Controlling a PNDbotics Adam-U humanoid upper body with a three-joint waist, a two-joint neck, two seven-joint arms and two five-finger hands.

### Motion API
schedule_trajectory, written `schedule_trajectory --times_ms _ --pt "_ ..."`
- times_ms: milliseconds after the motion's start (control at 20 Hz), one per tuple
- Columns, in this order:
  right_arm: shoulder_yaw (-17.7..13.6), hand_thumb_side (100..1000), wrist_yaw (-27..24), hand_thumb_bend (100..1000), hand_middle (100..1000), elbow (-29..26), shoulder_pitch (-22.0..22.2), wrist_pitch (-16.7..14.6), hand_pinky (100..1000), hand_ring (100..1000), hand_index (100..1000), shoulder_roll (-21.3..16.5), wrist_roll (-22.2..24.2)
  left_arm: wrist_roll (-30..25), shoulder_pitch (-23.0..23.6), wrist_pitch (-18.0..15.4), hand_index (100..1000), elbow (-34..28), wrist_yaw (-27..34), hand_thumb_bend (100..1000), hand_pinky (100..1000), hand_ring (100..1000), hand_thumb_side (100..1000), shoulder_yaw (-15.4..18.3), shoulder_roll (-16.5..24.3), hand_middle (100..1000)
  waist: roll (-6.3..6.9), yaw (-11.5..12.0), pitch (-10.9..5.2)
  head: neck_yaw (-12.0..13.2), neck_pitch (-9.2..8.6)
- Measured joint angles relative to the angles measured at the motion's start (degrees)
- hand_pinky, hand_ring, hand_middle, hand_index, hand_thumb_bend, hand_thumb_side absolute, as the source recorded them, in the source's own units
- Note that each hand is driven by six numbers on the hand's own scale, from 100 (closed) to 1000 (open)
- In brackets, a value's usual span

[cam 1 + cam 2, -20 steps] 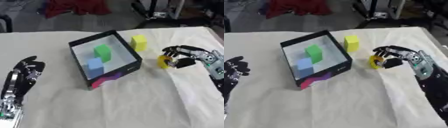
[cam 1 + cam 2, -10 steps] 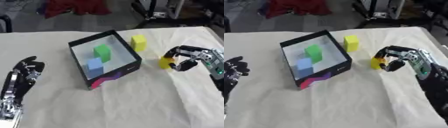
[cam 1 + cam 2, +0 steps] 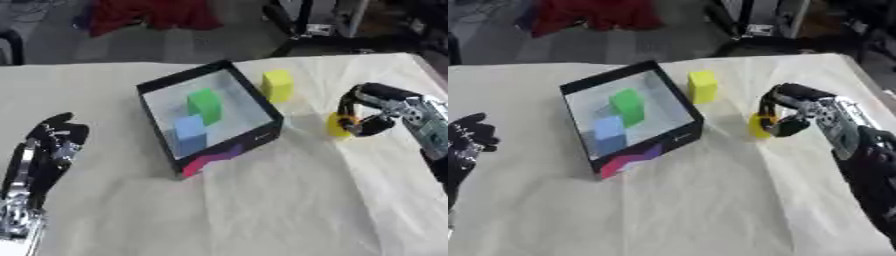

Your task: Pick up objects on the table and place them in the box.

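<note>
A black box (image 3: 154, 88) stands near the middle of the cloth-covered table, holding a green block (image 3: 206, 104) and a light blue block (image 3: 189, 131). A yellow block (image 3: 278, 85) stands upright just right of the box. Further right a small yellow object (image 3: 338, 125) sits at table level with my right hand (image 3: 374, 107) curled round it, fingers arching over its top. My left hand (image 3: 45, 150) rests open at the lower left, fingers pointing up, far from the box.
A cream cloth (image 3: 262, 200) covers the table. Beyond the far edge lie red fabric (image 3: 149, 12) and dark equipment (image 3: 324, 20) on the floor. The box's front wall carries a pink and purple pattern (image 3: 214, 157).
My right hand has closed further over the small yellow object, which has shifted slightly. The left hand and the box contents have not moved.
</note>
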Motion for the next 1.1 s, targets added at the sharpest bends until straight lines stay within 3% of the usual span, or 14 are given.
schedule_trajectory --times_ms 250,400,800,1100 --pt "-0.15 100 1.68 100 251 -0.53 0.0 0.29 729 593 243 -0.01 -10.13 0.01 0.06 0.0 813 0.0 0.0 735 628 594 681 0.08 -0.02 621 0.0 0.03 0.0 -0.01 0.0" --pt "-0.12 100 1.73 100 250 -1.5 -0.04 0.16 728 591 240 -0.03 -13.51 0.03 0.15 0.01 813 0.0 0.0 735 628 590 680 0.15 -0.02 621 0.0 0.06 0.0 -0.03 0.0" --pt "0.5 100 1.21 100 248 -5.31 -1.96 -0.29 729 590 238 -0.1 -14.81 0.04 0.17 0.01 813 -0.04 -0.01 735 628 588 680 0.3 -0.02 620 0.0 0.29 -0.04 -0.2 0.0" --pt "2.17 100 -0.62 100 250 -8.66 -6.03 -1.14 732 590 239 0.19 -13.56 0.02 0.17 0.0 813 -0.11 -0.11 736 629 587 678 0.29 -0.02 620 0.0 1.05 -0.05 -0.53 0.0"
